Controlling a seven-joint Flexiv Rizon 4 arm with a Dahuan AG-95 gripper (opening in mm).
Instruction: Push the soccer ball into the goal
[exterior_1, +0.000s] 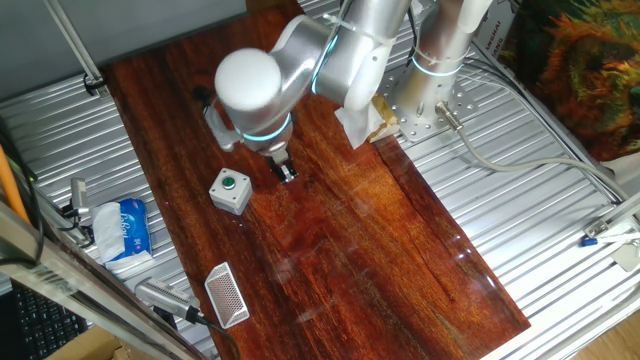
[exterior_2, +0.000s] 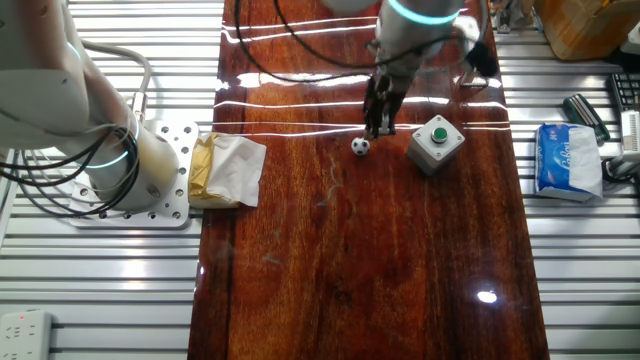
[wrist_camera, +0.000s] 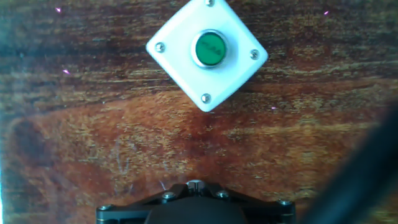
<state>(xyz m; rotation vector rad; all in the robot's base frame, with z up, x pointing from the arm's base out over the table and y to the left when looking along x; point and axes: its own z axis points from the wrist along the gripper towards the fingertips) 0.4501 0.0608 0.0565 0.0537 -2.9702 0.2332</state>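
Item: ball (exterior_2: 360, 146). Small, white with black patches, resting on the wooden surface (exterior_2: 380, 260), just beside the claw (exterior_2: 377, 126) and on its near side in the other fixed view. In one fixed view it is hidden behind the arm; the hand view does not show it.

Item: claw. Lowered close to the surface, fingers pointing down. They read as close together in both fixed views, but whether they are fully pressed together cannot be told. It holds nothing.

Item: goal (exterior_1: 227, 295). White frame with mesh, standing near the surface's edge, well apart from the ball, out past the button box. It does not appear in the other fixed view.

Item: button box (wrist_camera: 207, 52). Grey, square, green button on top, near the ball and roughly between it and the goal.

Item: tissue pack (exterior_1: 128, 228). Blue and white, off the wood on the metal slats. Not part of the task.

Handling note, as judgement: the step in hand is setting the claw behind the ball, on the side away from the goal. The ball will roll freely, so a low, slow, steady contact through its middle suits best. The line should be angled to clear the button box, since a glancing touch could send the ball off line or off the surface.
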